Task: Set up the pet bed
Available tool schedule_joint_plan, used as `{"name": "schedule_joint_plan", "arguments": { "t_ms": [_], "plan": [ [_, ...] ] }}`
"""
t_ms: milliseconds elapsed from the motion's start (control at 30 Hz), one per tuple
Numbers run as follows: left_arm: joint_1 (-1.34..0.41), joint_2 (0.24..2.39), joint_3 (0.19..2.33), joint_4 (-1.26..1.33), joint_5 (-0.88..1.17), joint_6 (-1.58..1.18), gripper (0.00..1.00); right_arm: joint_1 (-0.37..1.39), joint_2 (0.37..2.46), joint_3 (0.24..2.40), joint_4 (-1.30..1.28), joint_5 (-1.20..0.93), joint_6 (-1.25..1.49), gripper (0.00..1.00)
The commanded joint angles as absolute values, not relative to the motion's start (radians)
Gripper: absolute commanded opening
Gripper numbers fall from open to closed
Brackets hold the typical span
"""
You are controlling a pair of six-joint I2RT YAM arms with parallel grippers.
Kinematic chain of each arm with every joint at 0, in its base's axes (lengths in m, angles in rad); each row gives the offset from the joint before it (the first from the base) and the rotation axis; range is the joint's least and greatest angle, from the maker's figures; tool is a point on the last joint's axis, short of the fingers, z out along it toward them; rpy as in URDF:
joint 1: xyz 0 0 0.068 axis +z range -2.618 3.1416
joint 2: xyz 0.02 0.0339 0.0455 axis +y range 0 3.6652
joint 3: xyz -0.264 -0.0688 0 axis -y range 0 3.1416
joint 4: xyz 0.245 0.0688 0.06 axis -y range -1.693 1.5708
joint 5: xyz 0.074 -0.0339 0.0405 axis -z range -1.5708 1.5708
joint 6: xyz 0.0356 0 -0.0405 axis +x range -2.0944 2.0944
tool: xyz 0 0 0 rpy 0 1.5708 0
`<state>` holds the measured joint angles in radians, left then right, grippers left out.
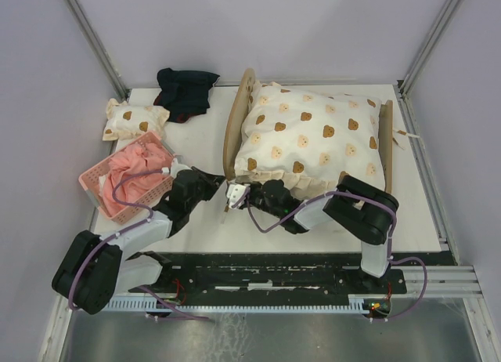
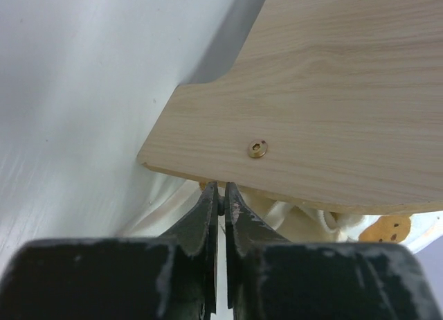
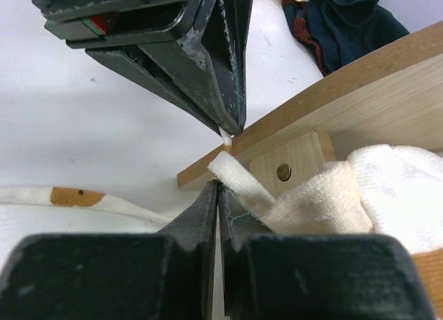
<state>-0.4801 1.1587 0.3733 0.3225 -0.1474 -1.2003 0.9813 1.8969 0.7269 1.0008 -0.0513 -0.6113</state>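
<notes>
Watching both arms meet at the near left corner of the pet bed (image 1: 232, 131), which sits toward the far right of the table (image 1: 235, 229) with its arched headboard on the left and the bear-print quilt (image 1: 313, 139) heaped over it. My right gripper (image 3: 218, 192) is clenched on a white strap of the quilt just beside the headboard's corner. My left gripper (image 3: 232, 129) comes in from the left, its jaws pressed nearly together, and a scrap of that same white strap shows at its tips, so I read it as pinching the quilt too. I judge this as the step of tying the quilt's strap to the frame's corner: the quilt is on the frame but bunched, and I can't see the mattress under it. Next I'd want one arm to let go cleanly while the other draws the strap tight at the headboard's corner, keeping the fingers off the plywood.
</notes>
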Motion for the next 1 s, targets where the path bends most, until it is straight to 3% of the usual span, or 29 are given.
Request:
{"name": "schedule_joint_plan", "arguments": {
  "t_ms": [0,100,200,433,633,967],
  "plan": [
    [-0.485,1.137,0.396,0.417,-0.146,-1.218,0.03,0.992,1.848,0.728,1.054,0.027,-0.499,0.18],
    [-0.485,1.098,0.388,0.419,-0.147,-1.188,0.03,1.001,1.810,0.677,1.057,0.102,-0.332,0.41],
    [-0.487,1.051,0.378,0.419,-0.149,-1.159,0.03,1.023,1.770,0.600,1.140,0.168,-0.156,0.52],
    [-0.486,0.975,0.368,0.423,-0.134,-1.123,0.03,1.085,1.721,0.645,0.910,0.370,0.309,0.56],
    [-0.486,0.959,0.368,0.426,-0.118,-1.130,0.03,1.148,1.811,0.755,0.877,0.599,0.435,0.58],
    [-0.485,0.946,0.379,0.426,-0.120,-1.113,0.03,1.167,1.944,0.763,0.945,0.666,0.506,0.58]
  ]
}}
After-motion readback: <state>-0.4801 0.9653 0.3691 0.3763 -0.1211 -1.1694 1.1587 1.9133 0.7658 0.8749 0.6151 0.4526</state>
